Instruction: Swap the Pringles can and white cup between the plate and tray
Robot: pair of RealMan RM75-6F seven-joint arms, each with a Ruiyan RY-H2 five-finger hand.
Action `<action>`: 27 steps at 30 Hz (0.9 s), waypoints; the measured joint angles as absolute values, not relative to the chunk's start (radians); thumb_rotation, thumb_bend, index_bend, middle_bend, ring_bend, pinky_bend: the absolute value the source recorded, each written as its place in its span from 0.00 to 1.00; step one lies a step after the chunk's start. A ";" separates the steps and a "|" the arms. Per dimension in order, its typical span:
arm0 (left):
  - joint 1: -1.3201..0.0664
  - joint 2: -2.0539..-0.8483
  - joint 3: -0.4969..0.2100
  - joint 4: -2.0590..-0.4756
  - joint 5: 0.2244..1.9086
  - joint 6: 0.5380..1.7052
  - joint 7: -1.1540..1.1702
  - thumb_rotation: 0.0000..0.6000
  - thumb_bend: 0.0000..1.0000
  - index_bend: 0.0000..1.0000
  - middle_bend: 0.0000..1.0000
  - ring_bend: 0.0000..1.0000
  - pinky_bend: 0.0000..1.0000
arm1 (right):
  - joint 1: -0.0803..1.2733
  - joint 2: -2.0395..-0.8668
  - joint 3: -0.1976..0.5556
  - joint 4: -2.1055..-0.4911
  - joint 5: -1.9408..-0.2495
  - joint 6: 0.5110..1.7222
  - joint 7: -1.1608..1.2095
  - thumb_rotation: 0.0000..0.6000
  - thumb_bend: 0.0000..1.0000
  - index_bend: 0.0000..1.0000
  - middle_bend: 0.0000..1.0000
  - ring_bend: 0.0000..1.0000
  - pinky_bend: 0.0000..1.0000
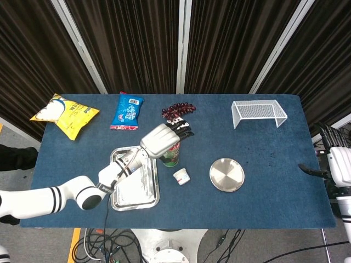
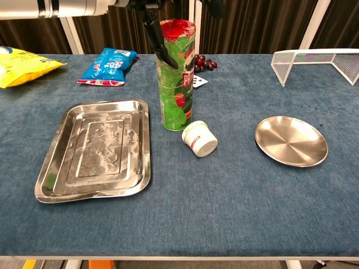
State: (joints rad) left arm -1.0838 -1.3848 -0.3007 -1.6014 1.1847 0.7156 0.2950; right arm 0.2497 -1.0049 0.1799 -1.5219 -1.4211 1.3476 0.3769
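Observation:
The green Pringles can (image 2: pixel 176 84) with its red lid stands upright on the blue cloth, just right of the steel tray (image 2: pixel 56 174). The white cup (image 2: pixel 199 138) lies on its side against the can's foot, between the tray and the round steel plate (image 2: pixel 290 140). Tray (image 1: pixel 143 193) and plate (image 1: pixel 227 175) hold nothing. My left hand (image 1: pixel 163 139) hovers over the can's top (image 1: pixel 171 157), its dark fingers (image 2: pixel 159 39) spread down around the lid, with no firm hold visible. My right hand (image 1: pixel 335 161) waits off the table's right edge, holding nothing.
A yellow chip bag (image 1: pixel 64 112) and a blue snack bag (image 1: pixel 128 111) lie at the back left. Dark grapes (image 1: pixel 178 109) sit behind the can. A white wire rack (image 1: pixel 258 113) stands at the back right.

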 measured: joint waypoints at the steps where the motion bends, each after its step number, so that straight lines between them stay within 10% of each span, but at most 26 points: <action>1: -1.086 -1.387 -0.297 -1.597 1.181 0.718 0.299 1.00 0.02 0.23 0.18 0.13 0.46 | 0.250 -1.006 0.179 -1.520 -1.422 1.347 0.378 1.00 0.04 0.00 0.01 0.00 0.05; 27: -1.058 -1.332 -0.260 -1.653 1.171 0.856 0.324 1.00 0.21 0.42 0.42 0.41 0.72 | 0.255 -0.998 0.177 -1.549 -1.435 1.347 0.347 1.00 0.04 0.00 0.01 0.00 0.05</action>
